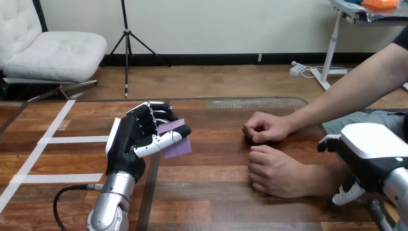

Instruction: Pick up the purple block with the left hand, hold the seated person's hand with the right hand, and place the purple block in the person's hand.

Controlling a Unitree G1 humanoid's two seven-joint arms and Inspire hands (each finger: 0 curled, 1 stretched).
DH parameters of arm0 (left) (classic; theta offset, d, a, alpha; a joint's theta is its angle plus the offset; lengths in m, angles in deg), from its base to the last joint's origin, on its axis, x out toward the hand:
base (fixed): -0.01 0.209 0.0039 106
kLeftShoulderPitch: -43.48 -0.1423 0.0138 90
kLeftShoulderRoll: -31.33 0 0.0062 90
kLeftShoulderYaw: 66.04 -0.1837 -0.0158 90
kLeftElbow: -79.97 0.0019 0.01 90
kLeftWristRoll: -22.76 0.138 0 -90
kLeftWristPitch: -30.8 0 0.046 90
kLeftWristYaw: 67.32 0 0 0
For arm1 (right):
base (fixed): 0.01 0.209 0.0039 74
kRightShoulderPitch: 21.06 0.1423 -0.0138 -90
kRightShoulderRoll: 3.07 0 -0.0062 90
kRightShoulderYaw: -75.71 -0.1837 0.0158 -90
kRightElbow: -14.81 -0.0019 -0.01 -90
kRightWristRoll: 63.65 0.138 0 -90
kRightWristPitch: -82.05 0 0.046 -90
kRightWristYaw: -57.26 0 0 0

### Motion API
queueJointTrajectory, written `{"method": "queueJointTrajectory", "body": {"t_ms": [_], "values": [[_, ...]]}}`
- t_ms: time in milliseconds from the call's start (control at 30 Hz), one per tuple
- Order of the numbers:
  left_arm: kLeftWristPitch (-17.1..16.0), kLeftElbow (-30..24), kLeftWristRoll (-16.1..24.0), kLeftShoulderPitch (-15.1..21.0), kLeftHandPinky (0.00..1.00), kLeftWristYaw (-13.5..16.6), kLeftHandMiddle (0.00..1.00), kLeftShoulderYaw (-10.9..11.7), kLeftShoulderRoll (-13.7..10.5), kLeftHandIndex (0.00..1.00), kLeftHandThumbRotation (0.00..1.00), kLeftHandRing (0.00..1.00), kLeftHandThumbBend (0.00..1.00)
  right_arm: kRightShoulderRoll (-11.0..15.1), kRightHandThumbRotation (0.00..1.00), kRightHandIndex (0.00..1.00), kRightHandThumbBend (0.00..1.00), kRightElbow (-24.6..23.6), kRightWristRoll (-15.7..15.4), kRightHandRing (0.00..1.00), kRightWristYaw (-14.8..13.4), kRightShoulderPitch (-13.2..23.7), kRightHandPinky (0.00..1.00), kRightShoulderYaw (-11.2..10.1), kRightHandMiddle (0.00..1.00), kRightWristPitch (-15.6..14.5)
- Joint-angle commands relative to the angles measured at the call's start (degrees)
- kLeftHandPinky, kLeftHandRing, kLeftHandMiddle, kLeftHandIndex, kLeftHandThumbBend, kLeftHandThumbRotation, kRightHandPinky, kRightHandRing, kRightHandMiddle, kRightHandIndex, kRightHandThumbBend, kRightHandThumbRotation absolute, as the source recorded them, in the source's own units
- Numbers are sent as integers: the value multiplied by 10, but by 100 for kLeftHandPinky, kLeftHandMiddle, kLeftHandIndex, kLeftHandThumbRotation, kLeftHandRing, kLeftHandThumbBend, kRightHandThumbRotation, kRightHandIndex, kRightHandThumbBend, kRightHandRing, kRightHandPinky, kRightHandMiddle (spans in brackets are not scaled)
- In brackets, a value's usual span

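My left hand is raised over the table's left-middle, shut on the purple block, which is pinched between thumb and fingers and sticks out to the right. The person's near hand rests on the table as a loose fist, knuckles up. My right hand sits at that hand's wrist, open, with its fingers toward the far side and its thumb toward the near side. The person's far hand lies curled on the table just beyond. The block hangs well left of both the person's hands.
White tape strips mark the wooden table at its left. The person's far forearm slants in from the upper right. The table's far edge runs behind my left hand.
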Motion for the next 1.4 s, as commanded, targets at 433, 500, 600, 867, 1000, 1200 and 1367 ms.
{"method": "queueJointTrajectory", "body": {"t_ms": [433, 500, 600, 867, 1000, 1200, 1367], "values": [[-21, -37, 0, 18, 35, -6, 47, 4, -5, 49, 6, 40, 87, 26, 3, 79, 89, 40, -29, 79, 23, 79, 80, 36, 81, -4], [-21, -37, -1, 18, 34, -8, 47, 4, -5, 49, 6, 40, 87, 27, 3, 79, 89, 45, -29, 80, 27, 84, 80, 40, 81, -4], [-21, -38, -4, 18, 34, -12, 47, 5, -5, 49, 6, 40, 87, 27, 3, 79, 87, 51, -32, 80, 29, 90, 80, 45, 81, -4], [-15, -41, -13, 18, 34, -24, 48, 10, -5, 49, 5, 40, 87, 23, 6, 79, 87, 70, -43, 80, 31, 104, 80, 60, 80, -5], [-16, -42, -12, 18, 34, -24, 48, 10, -6, 49, 6, 40, 88, 22, 7, 78, 87, 82, -45, 80, 28, 109, 80, 66, 80, -4], [-19, -47, -7, 16, 35, -20, 47, 8, -7, 49, 6, 40, 88, 23, 7, 78, 86, 105, -51, 79, 24, 122, 79, 80, 79, 3], [-17, -51, -9, 14, 35, -23, 47, 8, -7, 49, 6, 40, 88, 23, 7, 78, 85, 118, -56, 79, 21, 129, 79, 89, 79, 5]]}}
